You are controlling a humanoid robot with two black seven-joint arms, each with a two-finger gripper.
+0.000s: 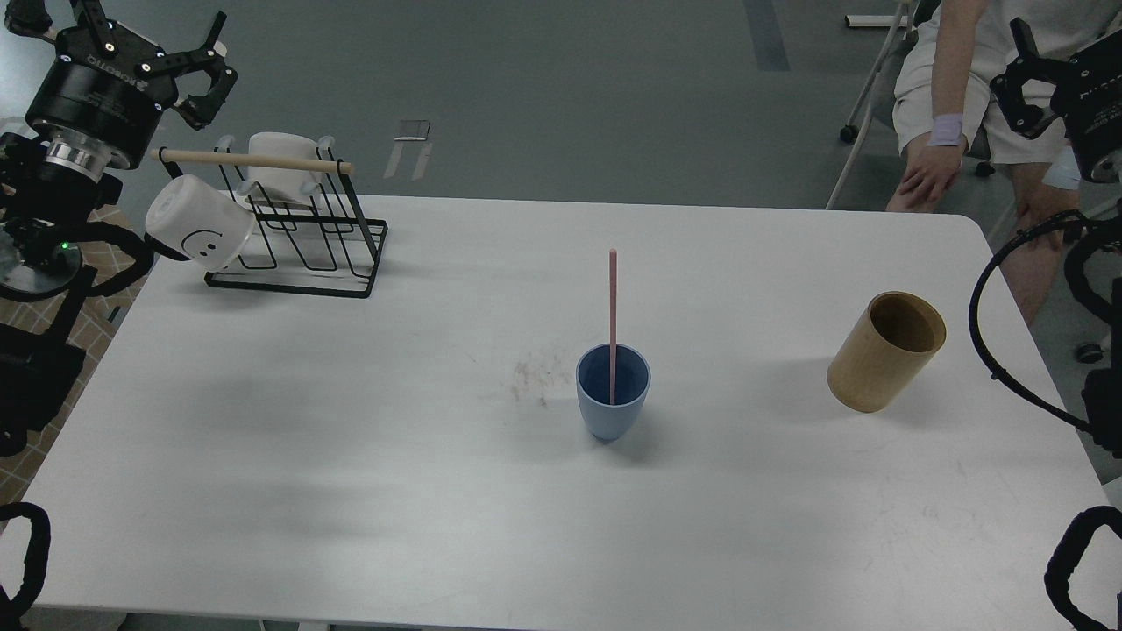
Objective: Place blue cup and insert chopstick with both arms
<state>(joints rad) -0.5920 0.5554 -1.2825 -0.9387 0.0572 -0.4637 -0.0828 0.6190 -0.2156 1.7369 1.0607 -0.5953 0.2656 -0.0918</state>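
Observation:
The blue cup [613, 405] stands upright on the white table [351, 456], a little right of centre. The single pale-pink chopstick [612, 307] stands nearly vertical inside it, sticking well above the rim. My left gripper [118, 39] is high at the far left, above and behind the black wire rack, open and empty. My right gripper [1065, 53] is high at the far right, off the table's edge, fingers spread and empty, partly cut off by the frame. Both are far from the cup.
A black wire rack [294, 237] with a wooden rod stands at the back left, with a white smiley mug [195, 223] and another white mug on it. A tan wooden cylinder holder [885, 352] stands upright at the right. A seated person [955, 96] is behind the table's right corner.

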